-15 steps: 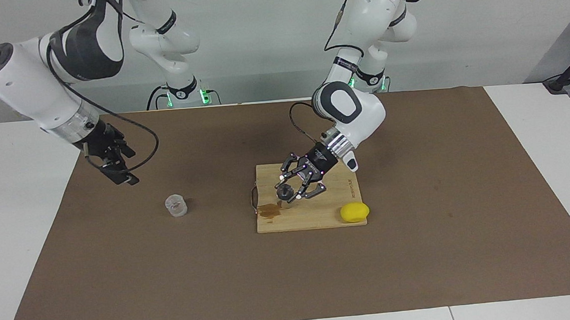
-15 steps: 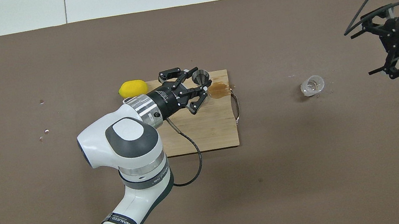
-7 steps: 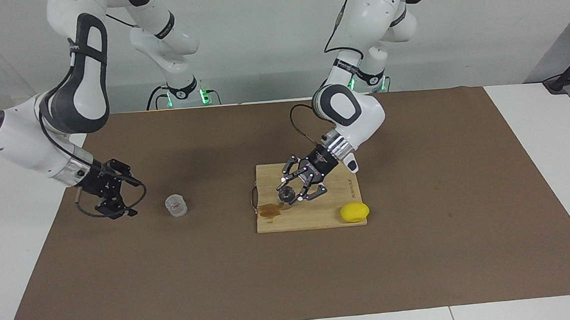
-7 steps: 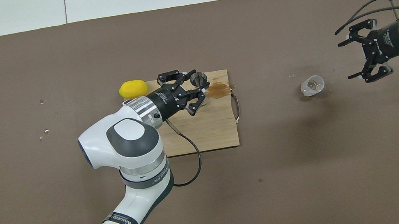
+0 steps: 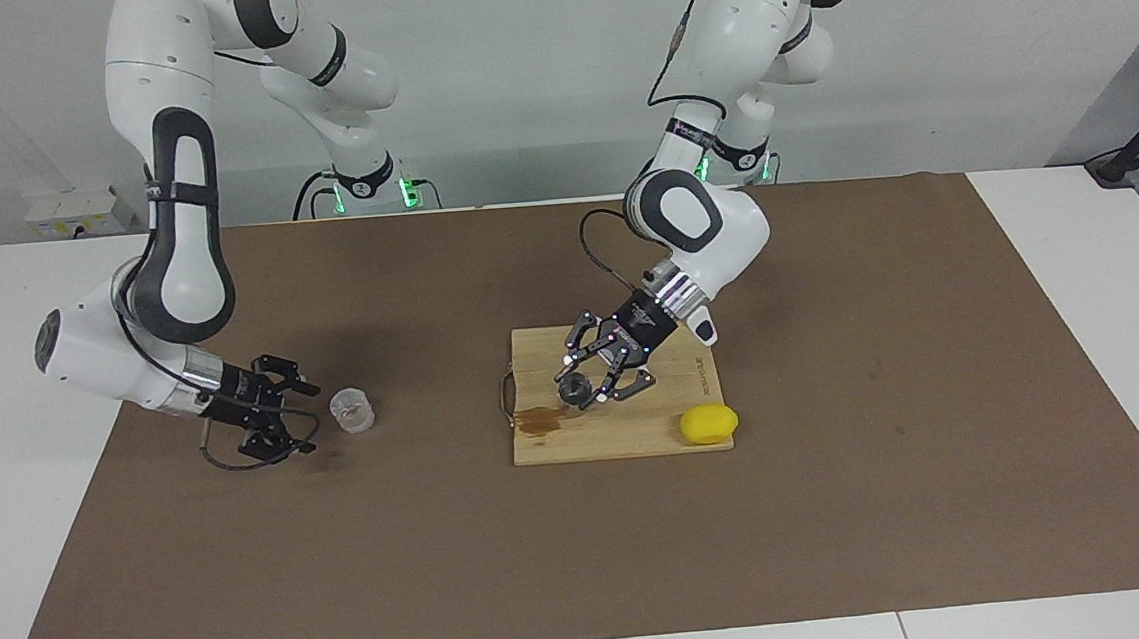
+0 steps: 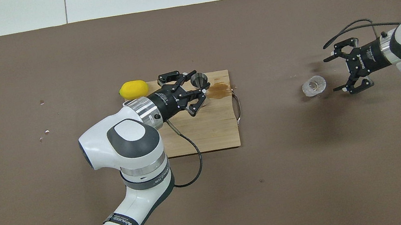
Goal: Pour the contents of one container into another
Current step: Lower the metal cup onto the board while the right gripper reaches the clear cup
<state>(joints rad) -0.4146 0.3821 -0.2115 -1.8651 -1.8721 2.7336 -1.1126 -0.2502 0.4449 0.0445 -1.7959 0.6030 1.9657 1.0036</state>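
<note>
Small clear cylindrical cup (image 5: 352,411): light, slick; I'd pinch mid-wall with wide right hand (image 5: 288,415). Left hand (image 5: 589,382) clamps steel hourglass jigger (image 5: 573,388).

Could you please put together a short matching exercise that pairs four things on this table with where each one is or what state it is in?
Things:
1. steel jigger
2. clear cup
3. lemon
4. right gripper

Places or states:
A. open, low over the brown mat beside the clear cup
B. upright on the mat, off the board
C. at a corner of the cutting board
D. gripped by the left gripper

Pairs: 1-D, 2-B, 3-C, 4-A
</note>
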